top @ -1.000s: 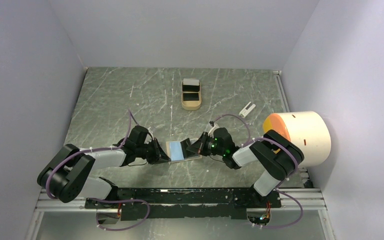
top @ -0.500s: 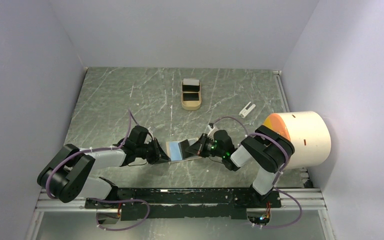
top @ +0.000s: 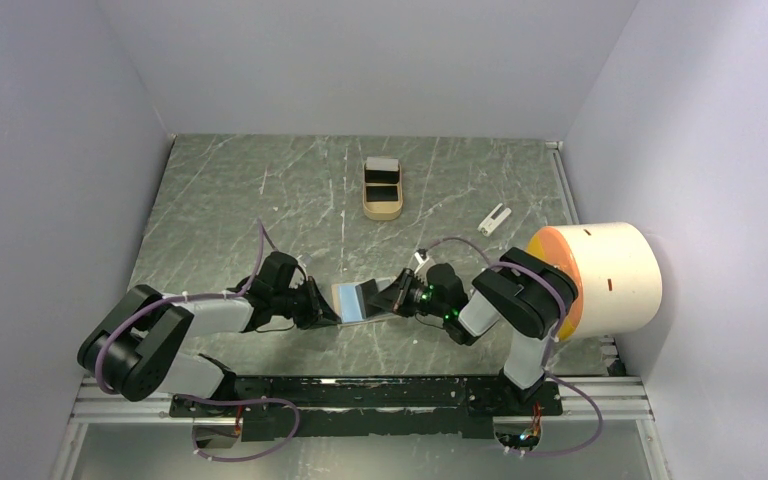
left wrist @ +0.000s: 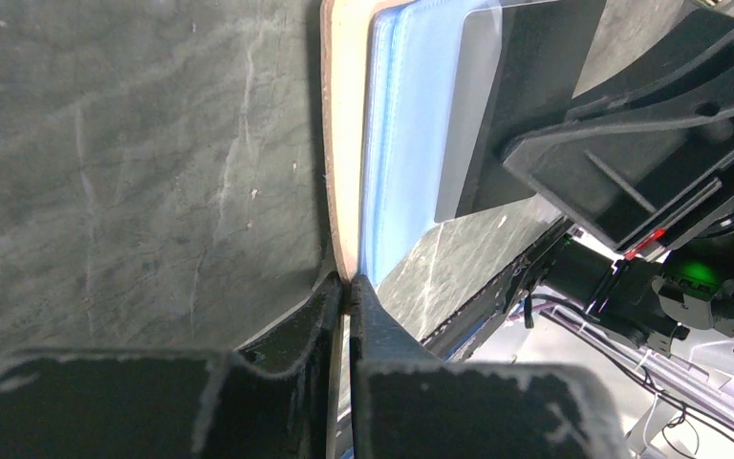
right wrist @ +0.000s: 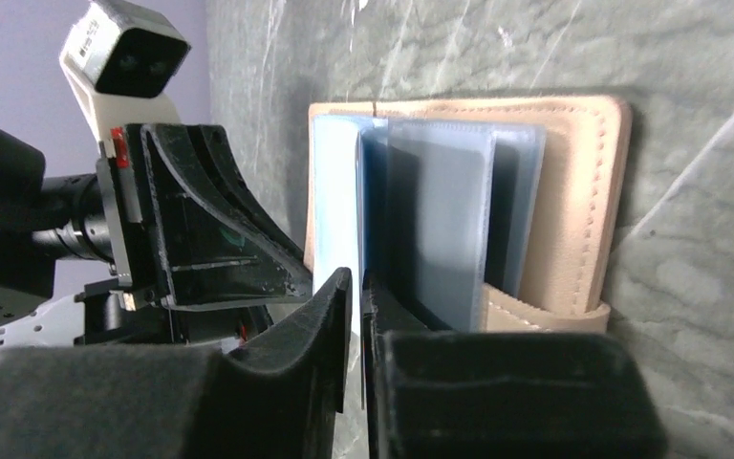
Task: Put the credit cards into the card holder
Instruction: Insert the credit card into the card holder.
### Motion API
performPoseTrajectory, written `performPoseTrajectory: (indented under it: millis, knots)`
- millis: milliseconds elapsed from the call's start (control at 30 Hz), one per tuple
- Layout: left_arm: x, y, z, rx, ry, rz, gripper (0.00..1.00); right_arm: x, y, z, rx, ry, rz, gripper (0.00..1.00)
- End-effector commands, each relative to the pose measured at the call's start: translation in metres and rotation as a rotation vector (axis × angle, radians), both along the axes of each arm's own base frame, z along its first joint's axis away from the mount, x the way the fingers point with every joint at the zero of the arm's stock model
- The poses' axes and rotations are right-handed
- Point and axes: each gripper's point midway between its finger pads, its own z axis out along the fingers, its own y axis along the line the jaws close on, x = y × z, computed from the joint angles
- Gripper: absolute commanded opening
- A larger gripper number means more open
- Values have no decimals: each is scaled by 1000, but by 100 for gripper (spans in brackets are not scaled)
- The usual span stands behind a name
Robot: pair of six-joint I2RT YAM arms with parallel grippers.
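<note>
The tan card holder (top: 355, 300) stands open near the front of the table, its bluish inside (left wrist: 401, 143) showing. My left gripper (left wrist: 346, 282) is shut on the edge of its upright tan flap. My right gripper (right wrist: 358, 282) reaches in from the right, jaws almost together on the thin edge of a dark, grey-sheened credit card (left wrist: 497, 105). The card lies against the holder's clear sleeves (right wrist: 440, 220). More credit cards, one pale (top: 382, 165) and black ones (top: 381, 195), lie farther back.
The spare cards rest in an oblong tan tray (top: 365, 205) at the back centre. A small white clip (top: 494, 217) lies at the right. A large cream cylinder with an orange face (top: 600, 275) sits on its side against the right wall, beside the right arm.
The right arm's elbow has swung left and its gripper has edged a little toward the card holder. The left arm and the holder have stayed put.
</note>
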Motion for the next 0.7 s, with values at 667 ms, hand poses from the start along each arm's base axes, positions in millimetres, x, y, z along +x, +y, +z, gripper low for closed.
performPoseTrajectory:
  millis: [667]
  knots:
    - [2,-6,4,-26,-17,-11,9,3,-44,-29,-476,-74,-5,43]
